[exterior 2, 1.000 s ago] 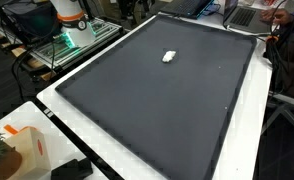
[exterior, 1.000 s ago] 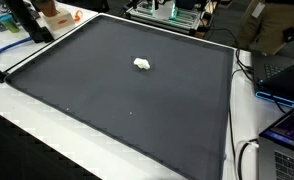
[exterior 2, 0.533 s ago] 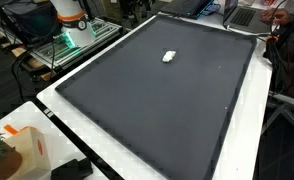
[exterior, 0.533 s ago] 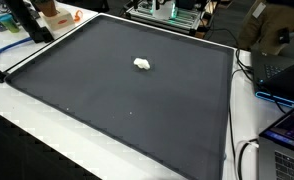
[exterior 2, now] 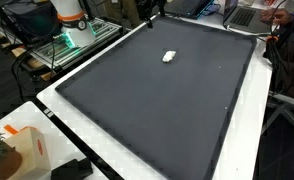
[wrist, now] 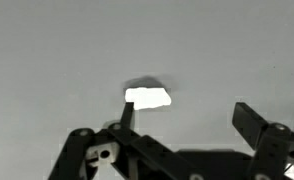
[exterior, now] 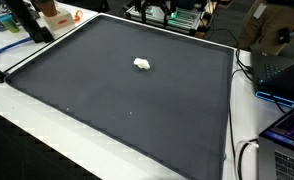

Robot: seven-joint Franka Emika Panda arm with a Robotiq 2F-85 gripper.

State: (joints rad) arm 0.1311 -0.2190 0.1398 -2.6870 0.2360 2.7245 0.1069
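On dark mat [exterior: 117, 105], small white lump [exterior: 142, 64], irregular outline

The lump [exterior: 142, 64] lies on the mat [exterior: 137, 115], away from its edges; the mat lies on the table [exterior: 32, 132].

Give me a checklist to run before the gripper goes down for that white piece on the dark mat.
1. Gripper open: ok.
2. White piece in sight in the wrist view: ok.
3. Piece centred between the fingers: not ok, it lines up near one finger.
4. Piece resting on the dark mat, away from its edges: ok in both exterior views.
5. Gripper height above the piece: still high.
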